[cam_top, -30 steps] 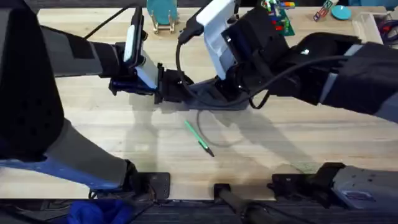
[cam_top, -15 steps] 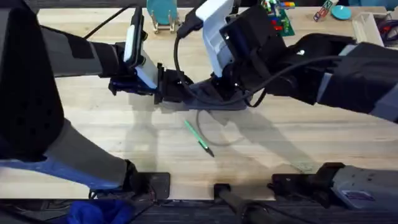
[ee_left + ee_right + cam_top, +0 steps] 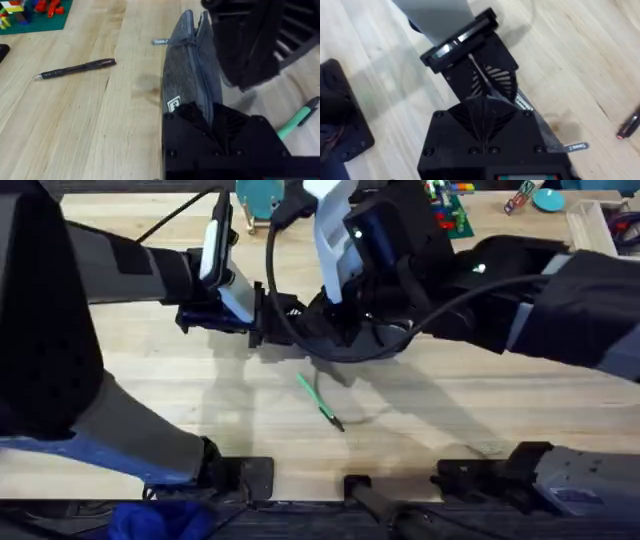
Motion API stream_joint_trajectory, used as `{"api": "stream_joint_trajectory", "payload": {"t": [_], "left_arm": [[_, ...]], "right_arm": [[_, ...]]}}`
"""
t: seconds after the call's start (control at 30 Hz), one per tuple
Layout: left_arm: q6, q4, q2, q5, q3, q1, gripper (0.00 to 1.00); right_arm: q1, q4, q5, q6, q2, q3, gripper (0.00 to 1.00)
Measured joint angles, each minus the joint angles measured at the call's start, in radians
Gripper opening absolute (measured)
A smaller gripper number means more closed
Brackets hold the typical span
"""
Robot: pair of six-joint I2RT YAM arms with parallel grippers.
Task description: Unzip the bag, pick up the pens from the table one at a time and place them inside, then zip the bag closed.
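Note:
The blue-grey bag (image 3: 191, 75) lies on the table (image 3: 480, 400), its zipper running along the top and its small metal pull tab (image 3: 160, 41) sticking out at the far end. My left gripper (image 3: 268, 323) is shut on the bag's near end (image 3: 210, 112). By the near end of the bag hovers my right gripper (image 3: 335, 325), fingers together (image 3: 482, 107), hiding most of it from above. It is the dark bulk beside the bag in the left wrist view (image 3: 250, 50). The black pen (image 3: 75, 68) lies beyond the bag. The green pen (image 3: 320, 400) lies in front of it.
A green mat with toy bricks (image 3: 452, 208) and a teal stand (image 3: 262, 202) sit at the table's far edge, with a tray (image 3: 600, 225) at the far right. Bare tabletop stretches in front of the green pen.
My right gripper has slid left along the bag toward the left gripper, covering more of it. The left gripper, the bag and the green pen have stayed put.

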Motion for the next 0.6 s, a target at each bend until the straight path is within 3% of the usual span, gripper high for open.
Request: {"api": "stream_joint_trajectory", "payload": {"t": [0.37,0.6], "left_arm": [[0.000,0.000,0.000,0.000,0.000,0.000,0.043],[0.000,0.000,0.000,0.000,0.000,0.000,0.043]], "right_arm": [[0.008,-0.002,-0.014,0.016,-0.003,0.001,0.030],[0.005,-0.048,0.028,0.019,-0.099,0.001,0.066]]}}
